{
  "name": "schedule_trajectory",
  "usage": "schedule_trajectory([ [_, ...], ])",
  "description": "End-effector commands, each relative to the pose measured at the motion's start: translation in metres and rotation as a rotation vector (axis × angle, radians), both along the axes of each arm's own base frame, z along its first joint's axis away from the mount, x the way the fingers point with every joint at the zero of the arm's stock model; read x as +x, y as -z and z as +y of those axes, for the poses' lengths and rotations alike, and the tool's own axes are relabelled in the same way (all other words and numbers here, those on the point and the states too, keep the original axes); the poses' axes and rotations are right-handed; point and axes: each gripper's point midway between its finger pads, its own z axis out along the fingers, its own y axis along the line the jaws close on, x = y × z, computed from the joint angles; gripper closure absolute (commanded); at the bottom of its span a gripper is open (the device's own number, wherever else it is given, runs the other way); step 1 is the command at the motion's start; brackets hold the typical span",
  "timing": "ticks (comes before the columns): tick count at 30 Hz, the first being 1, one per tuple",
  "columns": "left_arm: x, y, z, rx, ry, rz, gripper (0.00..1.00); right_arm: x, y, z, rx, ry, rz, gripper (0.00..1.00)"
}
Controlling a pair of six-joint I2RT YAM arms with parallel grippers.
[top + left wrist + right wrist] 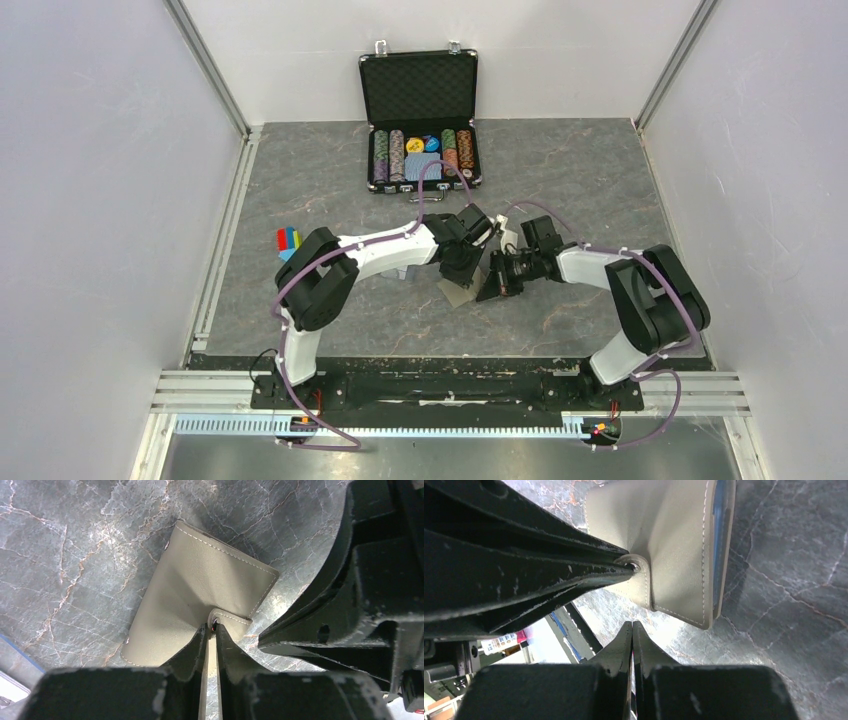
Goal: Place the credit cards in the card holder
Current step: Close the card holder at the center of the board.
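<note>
While the left tool (212,626) pinches the tab (231,620) of the card holder (200,585), which lies mid-frame on the counter (75,555), the right tool (632,626) hangs clenched and empty just beside it.

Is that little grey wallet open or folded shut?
Folded shut: the card holder shows its covers together; the left end effector pinches its tab.

High rear view down on table (300,180), both wrist views close on card holder (200,595)

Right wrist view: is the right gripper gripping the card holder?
No, the right gripper is shut on nothing, short of the card holder.
</note>
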Motion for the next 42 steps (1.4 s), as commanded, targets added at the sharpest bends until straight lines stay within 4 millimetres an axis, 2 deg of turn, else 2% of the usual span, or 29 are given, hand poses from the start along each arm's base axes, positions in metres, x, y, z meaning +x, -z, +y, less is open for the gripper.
schedule_trajectory([
  [1,-0.001,0.004,0.005,0.026,-0.013,0.011,0.85,0.032,-0.021,0.017,0.07,0.01,-0.1,1.0],
  [11,-0.003,-0.006,0.0,-0.02,-0.001,0.005,0.72,0.045,0.019,0.008,-0.055,0.1,-0.028,1.0],
  [16,0.003,-0.021,0.0,-0.069,-0.039,-0.01,0.67,0.031,0.038,-0.004,-0.134,0.092,0.027,1.0],
  [23,0.013,-0.034,0.012,-0.179,-0.138,0.015,0.65,0.021,0.046,-0.01,-0.161,0.088,0.051,1.0],
  [31,0.006,-0.028,-0.004,-0.271,-0.102,0.073,0.64,0.021,0.045,-0.008,-0.155,0.083,0.055,1.0],
  [36,0.006,-0.021,-0.007,-0.267,-0.098,0.092,0.66,0.018,0.046,-0.009,-0.152,0.078,0.064,1.0],
  [40,0.005,-0.014,-0.004,-0.249,-0.094,0.094,0.81,0.017,0.046,-0.008,-0.146,0.072,0.068,1.0],
  [42,0.004,-0.01,-0.003,-0.236,-0.092,0.098,0.84,0.017,0.045,-0.007,-0.143,0.07,0.068,1.0],
])
